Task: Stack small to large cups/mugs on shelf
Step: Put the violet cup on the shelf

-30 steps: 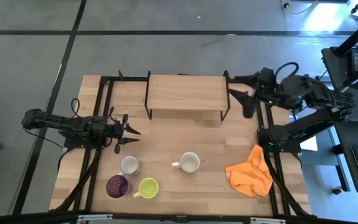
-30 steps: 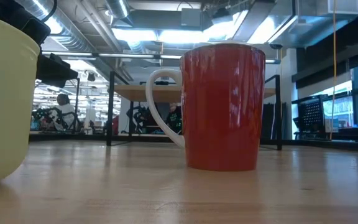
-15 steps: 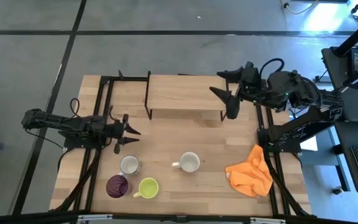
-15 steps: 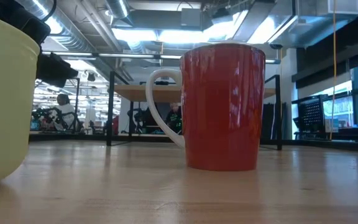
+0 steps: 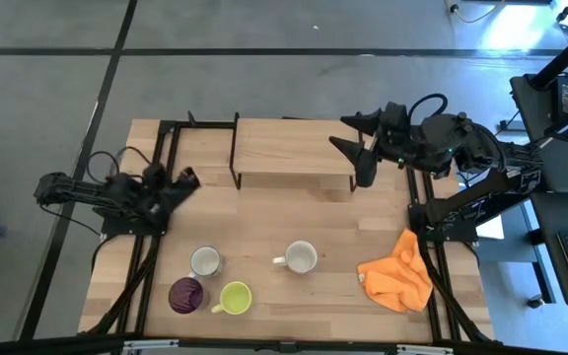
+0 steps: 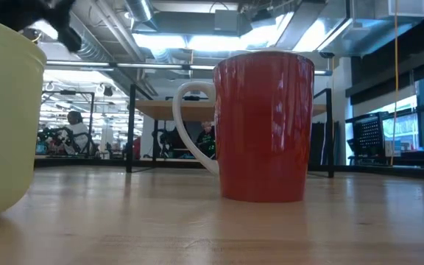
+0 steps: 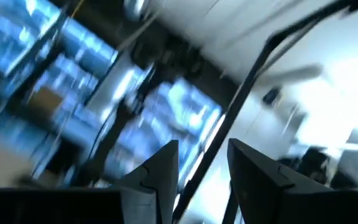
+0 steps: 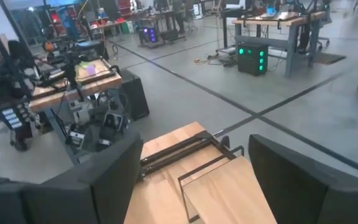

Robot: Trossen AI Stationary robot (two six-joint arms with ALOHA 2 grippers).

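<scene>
Right gripper [image 5: 355, 158]: hanging over the right end of the shelf, upper middle-right of the high view, fingers spread wide and holding nothing.
Left gripper [image 5: 187, 178]: sitting at the left of the high view, beside the shelf's left legs, fingers [image 7: 157, 177] parted a little with nothing between them.
Yellow-green mug [image 5: 234, 297]: standing nearest the front edge, lower left of centre in the high view; filling the left edge of the low view.
Purple tumbler [image 5: 186, 294]: standing just beside the yellow-green mug, on its left.
Patterned mug [image 5: 205, 261]: standing just behind those two, apart from both.
Red mug [image 6: 263, 126]: standing upright in the middle of the low view, handle pointing left; white inside from above.
Orange cloth [image 5: 397, 273]: lying crumpled at the lower right of the table [image 5: 264, 237].
Shelf [image 5: 294, 146]: standing at the table's far edge, upper centre, nothing on its board; all four cups resting on the table in front of it.
Person [image 6: 73, 121]: showing small in the room behind, far left of the low view.
</scene>
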